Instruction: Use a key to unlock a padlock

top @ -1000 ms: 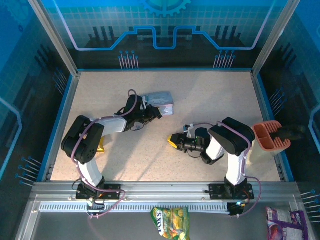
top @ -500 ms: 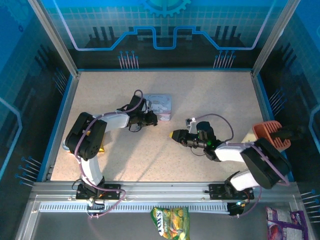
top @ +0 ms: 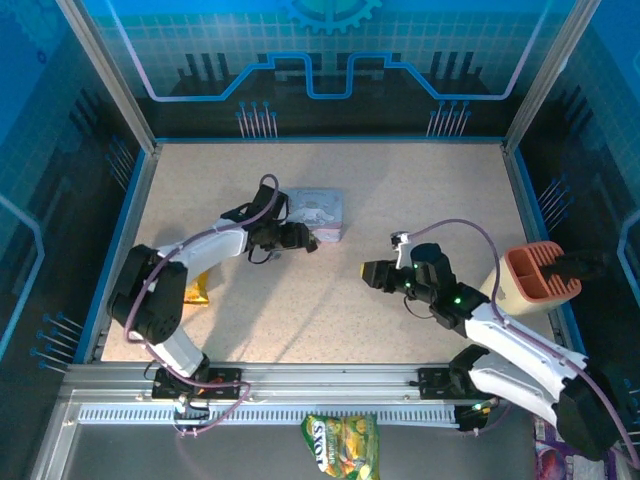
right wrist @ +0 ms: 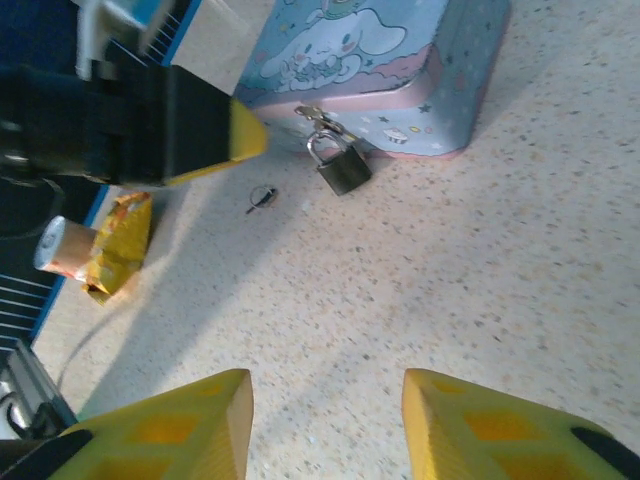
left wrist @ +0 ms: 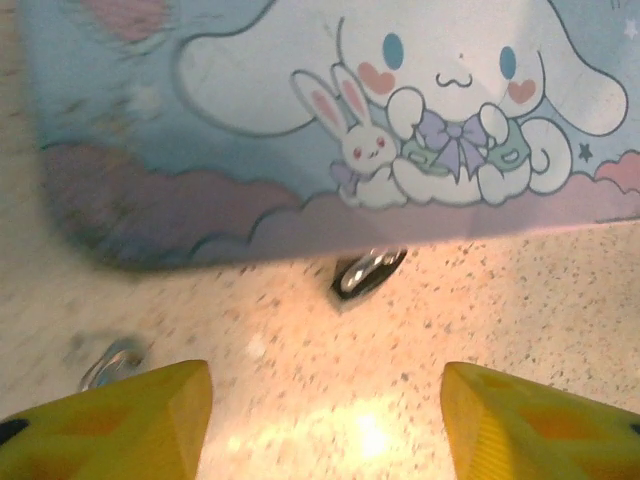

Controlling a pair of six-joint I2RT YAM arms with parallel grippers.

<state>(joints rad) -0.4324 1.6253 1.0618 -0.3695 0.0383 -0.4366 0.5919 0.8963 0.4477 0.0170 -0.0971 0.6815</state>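
The pale blue tin (right wrist: 400, 60) serves as the anchor. The padlock (right wrist: 340, 165) lies on the speckled counter (right wrist: 480, 250) right against the tin's front wall. Its thin silvery shackle appears to be looped through the small clasp there, which would explain why it sits so close. The key (right wrist: 262, 197) lies flat on the counter just off the same wall, near the padlock but not touching it.

The left gripper (left wrist: 325, 400) hovers low in front of that wall with its fingers apart and nothing between them. It faces the lock, probably ready to steady the lock or the tin. The right gripper (right wrist: 325, 390) is well back from the tin high above the open counter. Its fingers are also spread and empty, and it points toward the key and the lock. Neither object has been picked up, so the key has yet to be fetched.

The tin is a smooth, glossy printed metal box with rounded corners and a pink lower band. The padlock body is a small dull grey block. The key is a dark sliver lying flush on the gritty surface, and it looks hard to pinch. The gripper fingertips are blunt yellow wedges.
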